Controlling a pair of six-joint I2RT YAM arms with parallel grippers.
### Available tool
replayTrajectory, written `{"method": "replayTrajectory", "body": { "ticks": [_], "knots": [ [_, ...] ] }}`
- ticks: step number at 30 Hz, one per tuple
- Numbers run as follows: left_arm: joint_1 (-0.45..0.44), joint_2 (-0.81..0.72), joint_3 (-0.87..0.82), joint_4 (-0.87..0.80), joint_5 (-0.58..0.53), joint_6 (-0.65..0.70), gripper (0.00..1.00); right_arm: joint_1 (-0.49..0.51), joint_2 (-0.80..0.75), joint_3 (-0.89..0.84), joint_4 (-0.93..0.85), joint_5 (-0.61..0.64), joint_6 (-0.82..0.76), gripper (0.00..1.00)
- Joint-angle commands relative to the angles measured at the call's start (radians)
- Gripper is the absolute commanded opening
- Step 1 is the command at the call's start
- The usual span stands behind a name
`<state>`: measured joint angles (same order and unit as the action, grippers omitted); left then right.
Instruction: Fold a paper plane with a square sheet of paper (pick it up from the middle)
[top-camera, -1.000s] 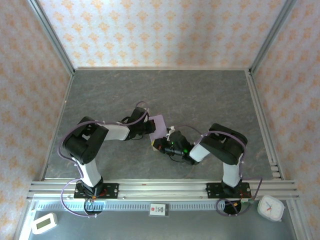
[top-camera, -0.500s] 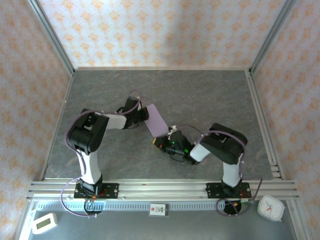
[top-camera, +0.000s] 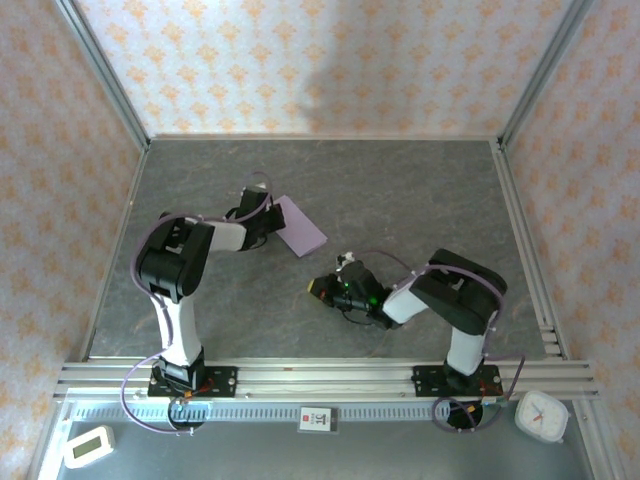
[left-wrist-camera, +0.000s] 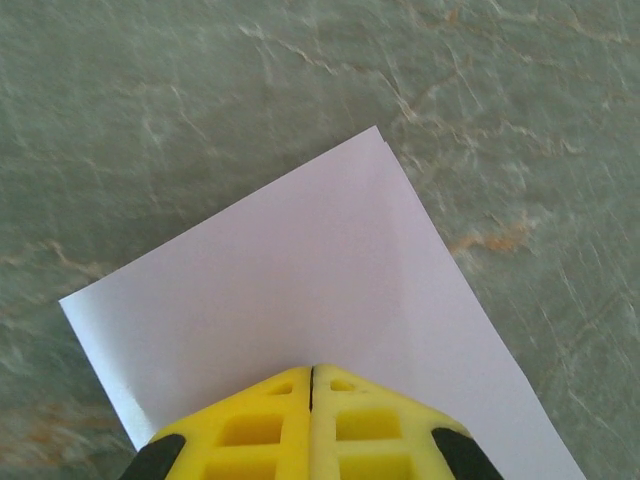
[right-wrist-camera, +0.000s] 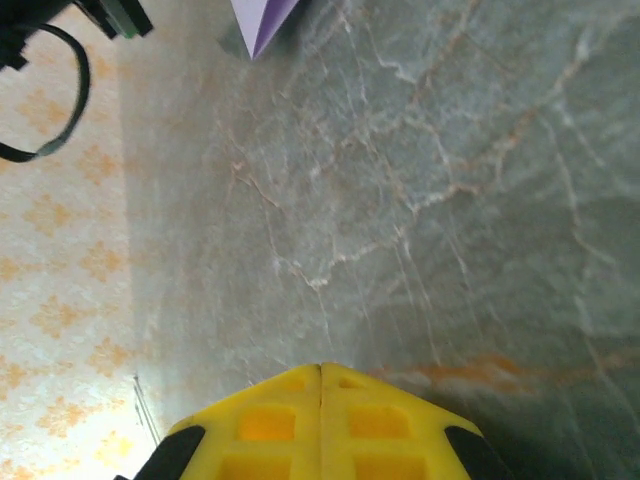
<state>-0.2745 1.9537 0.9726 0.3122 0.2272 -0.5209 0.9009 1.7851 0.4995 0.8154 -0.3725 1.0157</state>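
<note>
The pale lilac sheet of paper is folded over into a narrow rectangle just above the grey tabletop, left of centre. My left gripper is shut on its left edge. In the left wrist view the paper spreads out from the shut yellow fingertips, with two layers showing at the far corner. My right gripper rests low over the table, shut on nothing, a short way in front of the paper. In the right wrist view a corner of the paper shows far beyond the gripper.
Wallpapered walls in metal frames close off the left, back and right sides. An aluminium rail carries both arm bases at the near edge. A white clock and a small timer sit in front of it.
My left gripper has swung to the back left with the paper, pulling it clear of the right gripper. The right gripper has stayed almost where it was.
</note>
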Motion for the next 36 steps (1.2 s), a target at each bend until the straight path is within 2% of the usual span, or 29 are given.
{"method": "replayTrajectory", "body": {
  "ticks": [1,6,13,21,27,36],
  "knots": [
    [-0.062,-0.001,-0.07,-0.114,0.027,0.02,0.0,0.011,-0.083,0.037,-0.371,0.041,-0.097,0.0],
    [-0.147,-0.039,-0.121,-0.126,0.043,0.015,0.0,-0.011,-0.201,0.072,-0.501,0.128,-0.157,0.0],
    [-0.269,-0.123,-0.183,-0.162,0.058,0.027,0.0,-0.08,-0.329,0.001,-0.486,0.144,-0.146,0.0],
    [-0.364,-0.097,-0.145,-0.201,0.093,0.048,0.0,-0.123,-0.359,0.034,-0.518,0.17,-0.164,0.0],
    [-0.385,-0.077,-0.12,-0.21,0.1,0.059,0.0,-0.125,-0.328,0.065,-0.521,0.132,-0.168,0.0],
    [-0.385,-0.136,-0.163,-0.204,0.06,0.096,0.0,-0.128,-0.359,0.032,-0.524,0.098,-0.186,0.0]
  ]
}}
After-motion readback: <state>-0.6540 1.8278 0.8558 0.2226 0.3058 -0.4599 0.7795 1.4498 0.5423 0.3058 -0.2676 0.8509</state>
